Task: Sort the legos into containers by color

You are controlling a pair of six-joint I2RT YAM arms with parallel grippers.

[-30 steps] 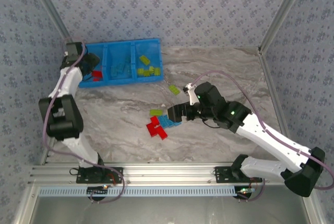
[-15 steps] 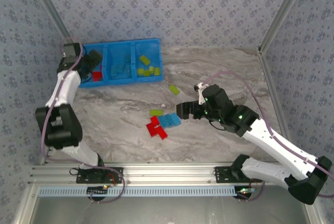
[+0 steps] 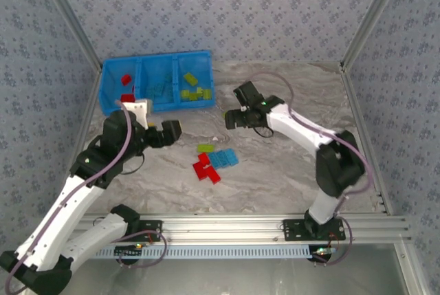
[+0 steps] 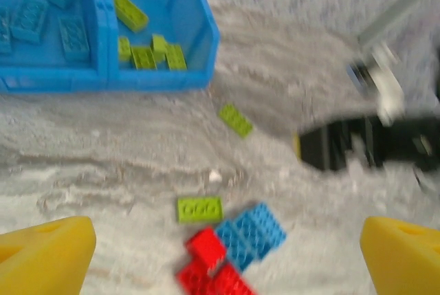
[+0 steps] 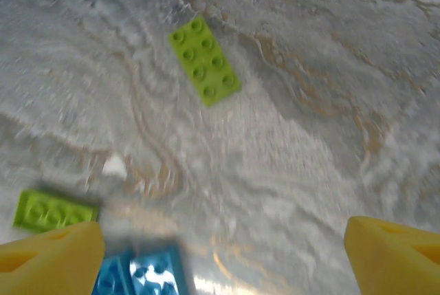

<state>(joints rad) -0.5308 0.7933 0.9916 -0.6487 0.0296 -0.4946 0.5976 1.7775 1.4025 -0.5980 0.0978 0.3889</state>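
Right end effector (image 3: 231,119): fingers spread wide with nothing between them. It hangs low over the lone lime brick (image 5: 205,61), which lies flat on the desk (image 3: 275,178) just ahead of the fingertips. This stance suits picking the piece nearest the bin.
Left end effector (image 3: 172,130): equally wide open and empty. It is aimed toward the central cluster, so each arm has its own target and the two work well apart.
Central cluster: a second lime brick (image 3: 205,148), light blue bricks (image 3: 223,159) and red bricks (image 3: 205,169) lie unsorted on the desk, the blue and red ones touching.
Blue bin (image 3: 158,56): set at the far left of the desk. Red lies in its left compartment, light blue in the middle and lime in the right, which fixes each colour's destination.
Progress (judgement): well along, with only a handful of pieces left outside.
Risk (judgement): the bricks are thin and flat, so touching neighbours may drag along.
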